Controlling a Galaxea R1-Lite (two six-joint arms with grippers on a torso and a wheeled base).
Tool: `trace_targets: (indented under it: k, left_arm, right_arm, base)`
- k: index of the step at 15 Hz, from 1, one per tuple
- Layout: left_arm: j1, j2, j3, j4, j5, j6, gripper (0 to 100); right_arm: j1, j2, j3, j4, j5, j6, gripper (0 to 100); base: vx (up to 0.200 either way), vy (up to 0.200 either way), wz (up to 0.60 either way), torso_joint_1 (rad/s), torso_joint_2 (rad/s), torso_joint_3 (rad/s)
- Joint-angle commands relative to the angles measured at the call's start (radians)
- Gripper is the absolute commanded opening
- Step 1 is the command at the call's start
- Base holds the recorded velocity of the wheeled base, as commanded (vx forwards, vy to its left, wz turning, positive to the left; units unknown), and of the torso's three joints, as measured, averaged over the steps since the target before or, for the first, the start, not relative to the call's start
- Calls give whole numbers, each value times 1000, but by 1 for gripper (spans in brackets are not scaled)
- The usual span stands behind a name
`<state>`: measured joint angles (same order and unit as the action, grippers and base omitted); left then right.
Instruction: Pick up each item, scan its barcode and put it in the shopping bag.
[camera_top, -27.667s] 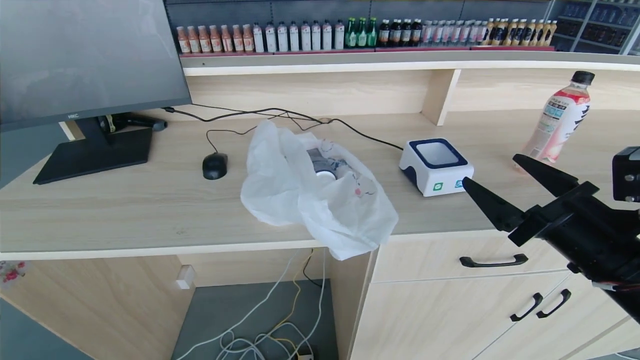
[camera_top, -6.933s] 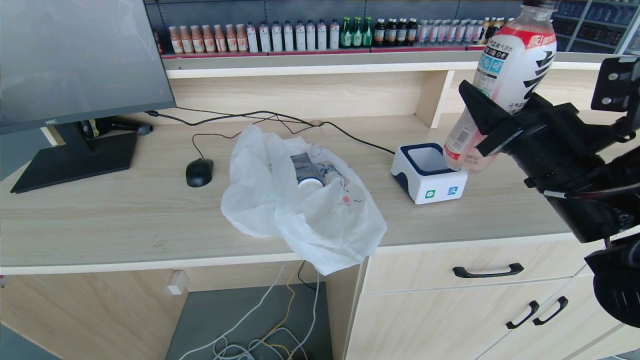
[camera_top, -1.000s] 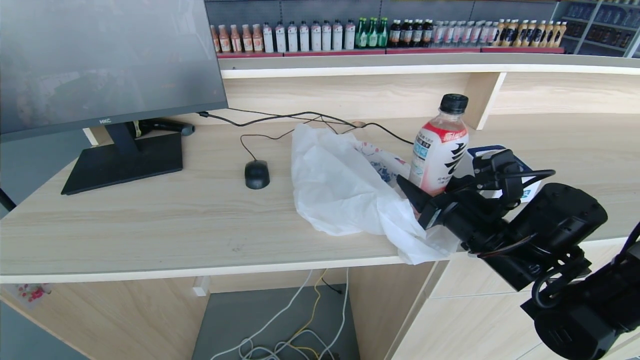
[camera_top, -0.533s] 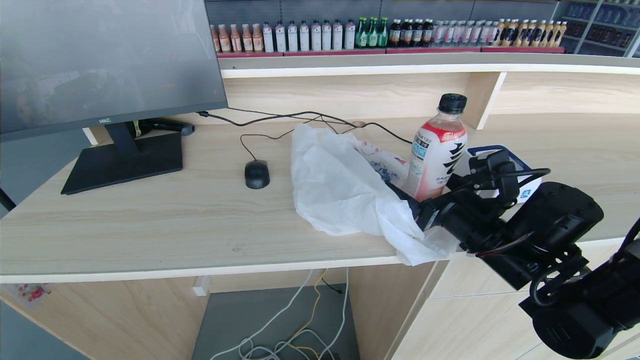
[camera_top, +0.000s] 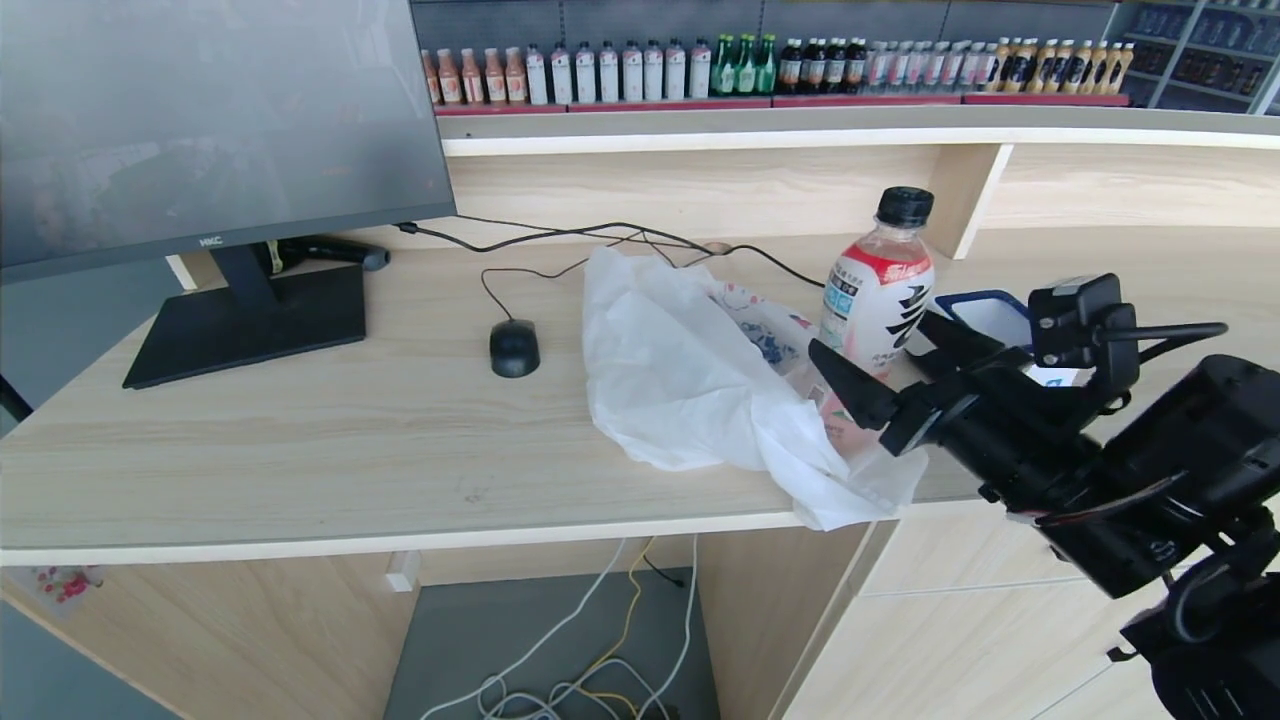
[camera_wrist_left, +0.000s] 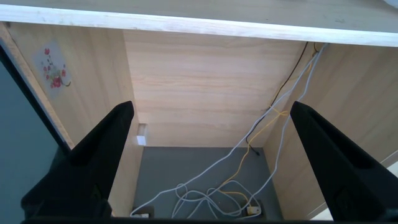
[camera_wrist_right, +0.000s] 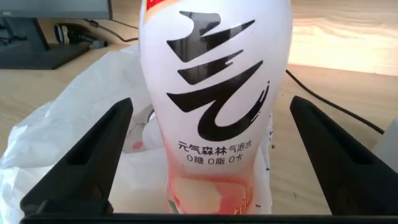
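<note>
One bottle stands in the bag near the table's front edge. The right end effector flanks it, wide open, apparently not touching.

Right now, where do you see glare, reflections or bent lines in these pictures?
Head view: the dark monitor faintly mirrors the room, and the front edge of the counter bows slightly, a lens effect. Right wrist view: the white label of the bottle is brightly lit, without hard glare.
</note>
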<state>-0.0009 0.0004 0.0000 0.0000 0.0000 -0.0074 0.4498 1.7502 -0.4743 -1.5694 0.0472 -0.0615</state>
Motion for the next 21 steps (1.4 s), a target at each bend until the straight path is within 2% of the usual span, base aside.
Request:
trace_targets:
  k: [1,3,5,6,8,12,15,16,18,21]
  left_arm:
    - [1,0,0,0,0,0,100]
    - [1,0,0,0,0,0,100]
    - [-1,0,0,0,0,0,100]
    - [1,0,0,0,0,0,100]
    - [1,0,0,0,0,0,100]
    - [-1,0,0,0,0,1,100]
    - [1,0,0,0,0,6,100]
    - [-1,0,0,0,0,6,100]
    - [1,0,0,0,0,6,100]
    - [-1,0,0,0,0,6,100]
  right_arm:
    - [-28,-205,137,-1,0,-4,100]
    - [-45,-339,218,-1,0,-4,100]
    - [-45,-528,376,-1,-3,11,100]
    - [-45,-701,474,11,-3,14,100]
    - [-46,-905,465,265,-4,9,100]
    - [-46,-1387,362,1085,-9,-4,100]
    - [-46,-1727,347,1566,-13,-52,100]
    - [-48,-1750,348,1646,-15,-55,100]
    - [-52,-1750,350,1648,-29,-57,100]
    - [-68,-1750,419,1625,-66,-72,100]
  base:
    - [0,0,0,0,0,0]
    - [0,0,0,0,0,0]
    - [0,0,0,0,0,0]
    - [0,0,0,0,0,0]
    - [0,0,0,0,0,0]
    - [0,0,0,0,0,0]
    - [0,0,0,0,0,0]
    - [0,0,0,0,0,0]
    - [0,0,0,0,0,0]
    - [0,0,0,0,0,0]
